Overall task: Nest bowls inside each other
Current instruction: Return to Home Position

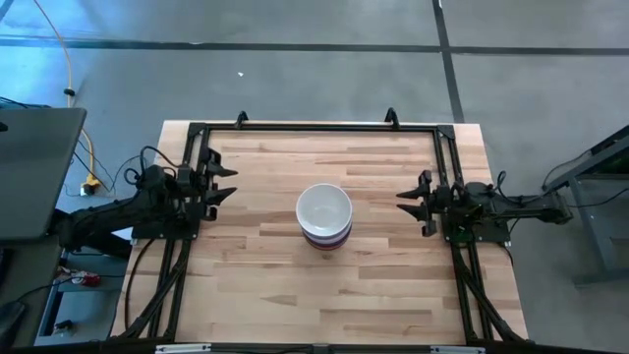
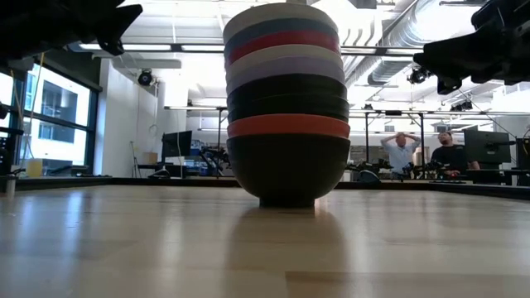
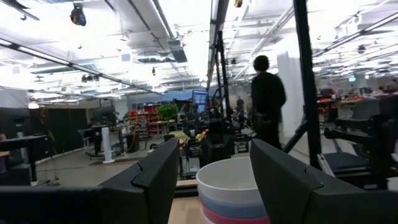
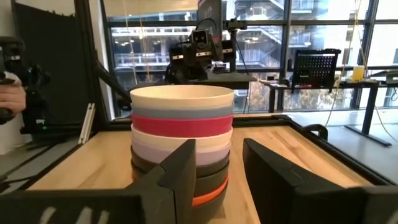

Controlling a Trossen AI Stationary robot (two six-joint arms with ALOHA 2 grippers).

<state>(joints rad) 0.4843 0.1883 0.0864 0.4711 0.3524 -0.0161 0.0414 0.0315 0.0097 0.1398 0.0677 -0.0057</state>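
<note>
All the bowls stand nested in one stack [image 1: 325, 217] at the middle of the table, a white bowl on top, then light blue, magenta, white, lavender, black and orange ones, and a black bowl [image 2: 287, 170] at the bottom resting by its foot on the wood. The stack [image 4: 181, 146] also shows in the right wrist view and its upper bowls [image 3: 231, 193] show in the left wrist view. My left gripper [image 1: 228, 184] hovers open near the table's left edge. My right gripper [image 1: 405, 201] hovers open near the right edge. Both point toward the stack and stand well apart from it.
A black metal frame [image 1: 314, 126] runs round the table's edges. Bare wood [image 1: 295, 285] lies on all sides of the stack. A grey case [image 1: 34, 167] sits beyond the left edge. People [image 2: 422, 151] stand in the room behind the table.
</note>
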